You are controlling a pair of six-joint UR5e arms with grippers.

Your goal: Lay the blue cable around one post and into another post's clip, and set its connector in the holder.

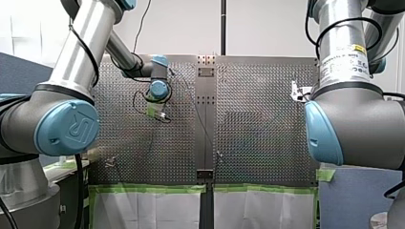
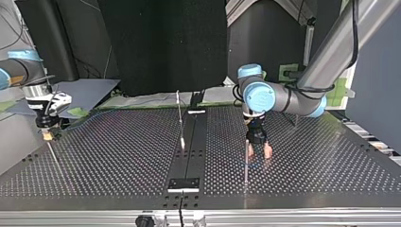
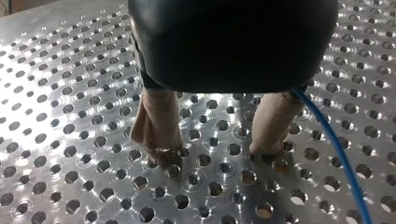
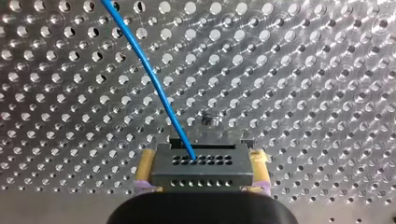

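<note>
Right wrist view: cable ahead of connector

Left arm: is stretched forward, with the wrist turned down.
Left gripper: is pointed straight down; the beige-padded fingers are spread wide and nothing is held between them.
Right arm: is seen at the top view's left edge, with the wrist pointed down.
Right gripper: the yellow pads are clamped on the connector.
</note>
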